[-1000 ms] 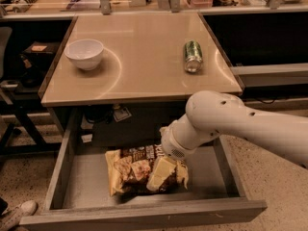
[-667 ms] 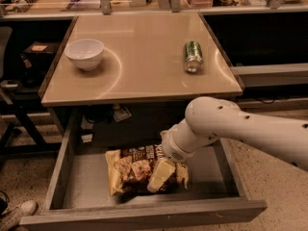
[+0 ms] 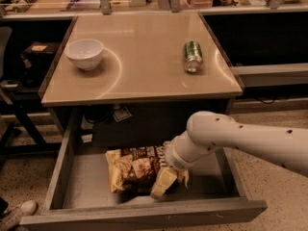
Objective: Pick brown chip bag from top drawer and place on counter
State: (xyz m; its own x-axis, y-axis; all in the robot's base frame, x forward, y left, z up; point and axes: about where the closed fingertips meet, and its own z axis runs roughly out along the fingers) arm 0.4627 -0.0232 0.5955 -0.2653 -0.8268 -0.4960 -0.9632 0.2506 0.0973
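Open top drawer (image 3: 144,216) below the table (image 3: 144,57): the brown chip bag (image 3: 132,170) lies flat on its floor. The gripper (image 3: 169,183) rests at the bag's right end; whether its jaws clamp it cannot be told. A white bowl (image 3: 84,53) and a green can (image 3: 192,56) sit on the table.

The glossy beige desk (image 3: 144,76) is carrying two things. A white bowl (image 3: 84,53) is sitting upright near its left edge. A green can (image 3: 193,56) is lying on its side well to the right of the bowl, about level with it, with bare surface between them. Below and in front of the bowl, the top drawer (image 3: 144,214) is standing open, and the brown chip bag (image 3: 134,170) is lying on its flat bottom. The claw (image 3: 168,181) is reaching down at the bag's right end, down-right of the bowl.
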